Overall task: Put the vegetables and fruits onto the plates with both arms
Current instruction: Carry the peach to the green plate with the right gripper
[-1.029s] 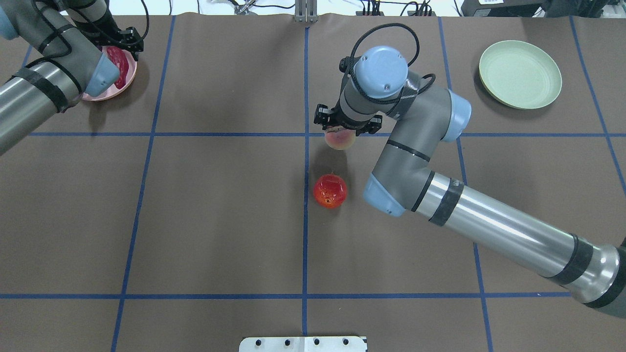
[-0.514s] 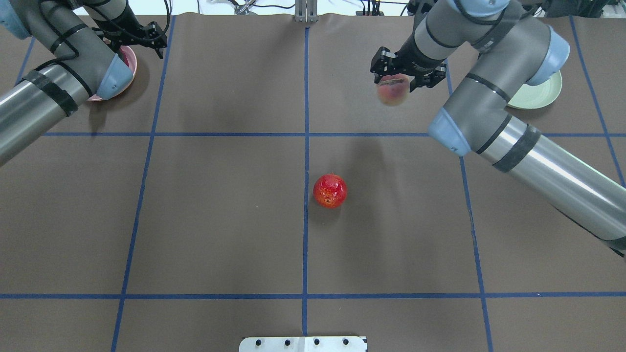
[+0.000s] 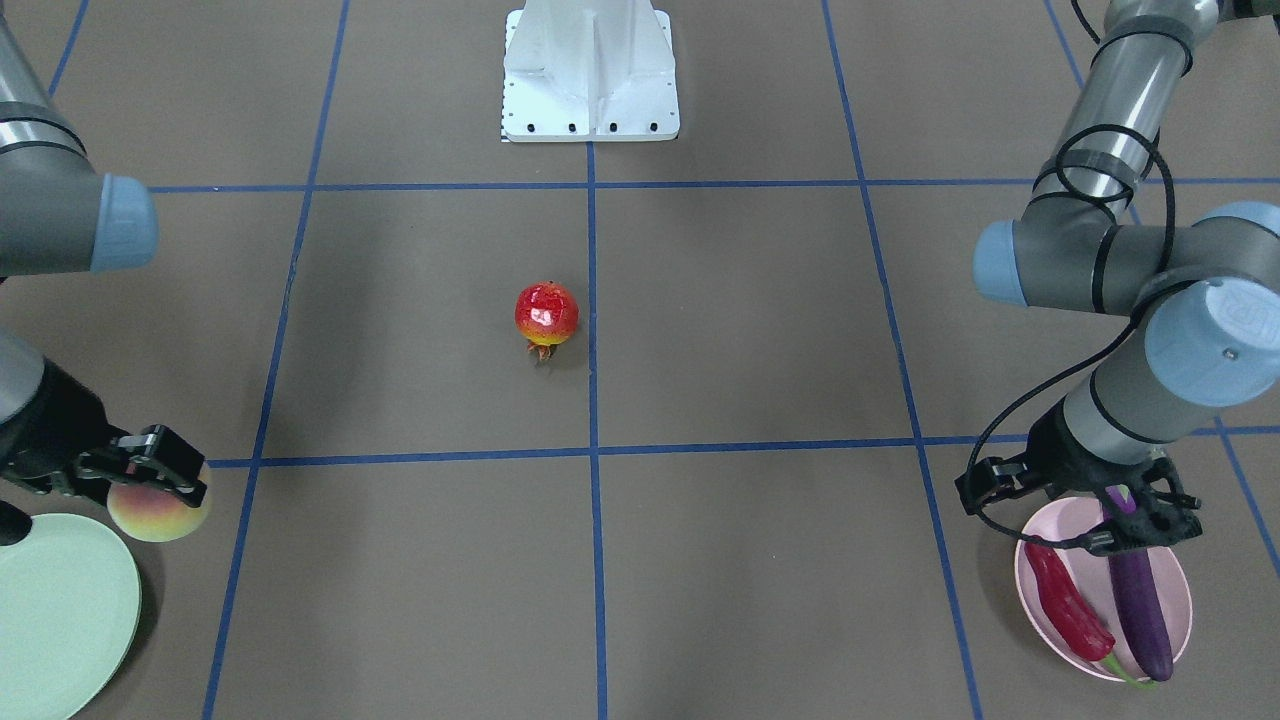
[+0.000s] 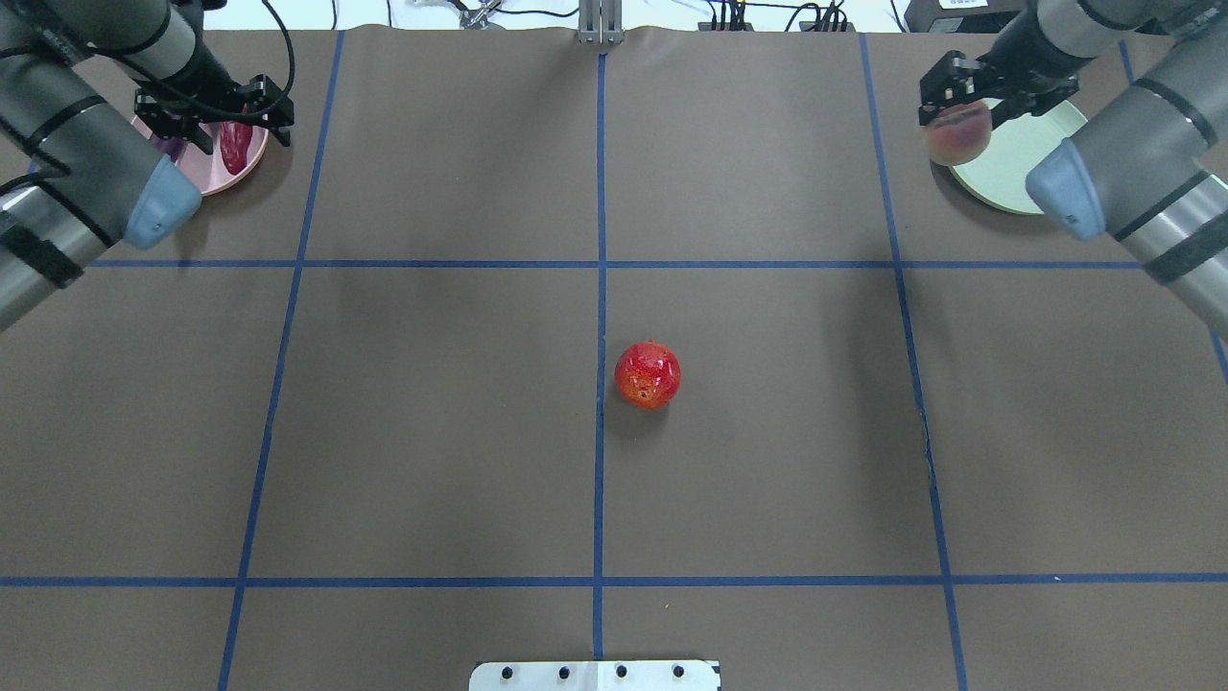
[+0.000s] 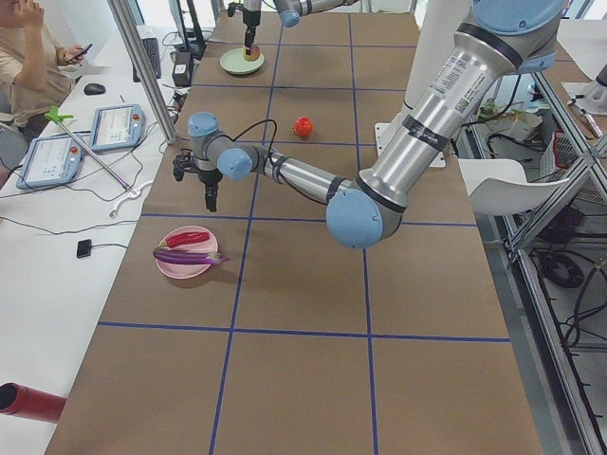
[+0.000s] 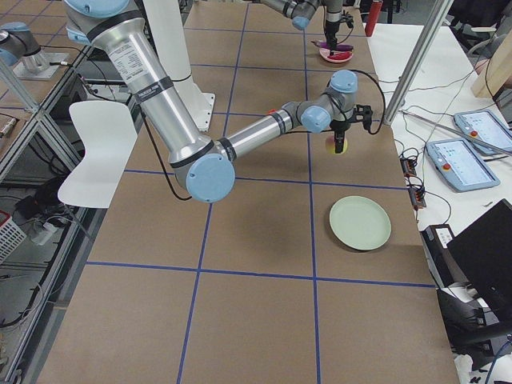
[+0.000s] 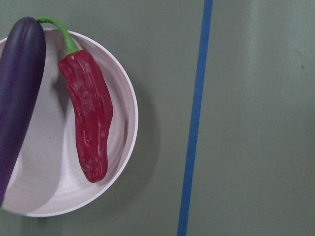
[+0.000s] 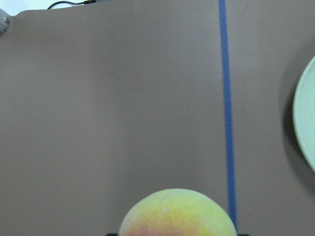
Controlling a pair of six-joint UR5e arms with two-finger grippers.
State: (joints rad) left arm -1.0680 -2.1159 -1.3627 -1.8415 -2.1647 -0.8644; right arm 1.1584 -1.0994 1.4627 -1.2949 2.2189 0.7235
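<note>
My right gripper point(image 4: 959, 115) is shut on the peach point(image 4: 956, 136) and holds it in the air at the inner edge of the mint green plate point(image 4: 1007, 178). The peach also shows in the front view point(image 3: 158, 512) beside the green plate point(image 3: 50, 620), and in the right wrist view point(image 8: 177, 214). My left gripper point(image 3: 1135, 520) hangs open and empty over the pink plate point(image 3: 1030, 590). On that plate lie the red chili point(image 3: 1065, 600) and the purple eggplant point(image 3: 1140, 605), side by side. The pomegranate point(image 4: 648, 374) stands alone at the table's middle.
The white pedestal base point(image 3: 590, 70) stands at the robot's edge of the table. Blue tape lines cross the brown table cover point(image 4: 432, 432). In the left side view a side bench carries tablets point(image 5: 114, 128), and a person point(image 5: 24, 57) sits there.
My right arm has carried the peach from the table's middle to the green plate's edge. My left gripper has shifted a little over the pink plate.
</note>
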